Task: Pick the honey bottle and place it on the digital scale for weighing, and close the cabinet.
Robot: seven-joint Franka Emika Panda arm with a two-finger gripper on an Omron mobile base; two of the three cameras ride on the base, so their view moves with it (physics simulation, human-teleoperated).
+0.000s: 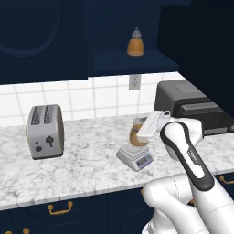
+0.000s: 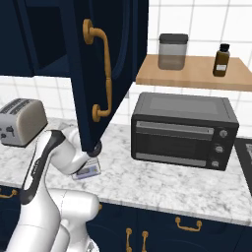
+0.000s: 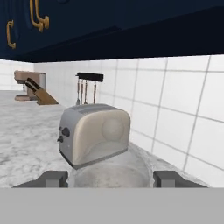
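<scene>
On the marble bench (image 1: 82, 169), just ahead of the white arm, sits the digital scale (image 1: 135, 156), w/ a honey bottle (image 1: 135, 133) at its plate. Gripper (image 1: 147, 129) is at the bottle's right side, hand body covering part of it; from left base view can't tell if fingers touch it. Hand view: fingertips (image 3: 53, 179) spread wide apart w/ a grey rounded shape between them, prob. the cap, too blurred to be sure; whether the gripper is grasping or released can't be told. Right base view: scale's display corner pokes out under the open door edge. Further left on the bench, silver toaster (image 1: 45, 130), well apart from scale. Right of scale, black toaster oven (image 2: 183, 130) against tiled wall. Above, cabinet (image 2: 106, 69) door stands open, gold handle facing out; second honey bottle (image 1: 135, 43) on the cabinet shelf inside. Wooden shelf (image 2: 192, 74) over the oven holds a grey canister (image 2: 173, 50) & a small dark bottle (image 2: 221, 60). Far off in hand view: knife block (image 3: 38, 93) & hanging utensils (image 3: 87, 87).
</scene>
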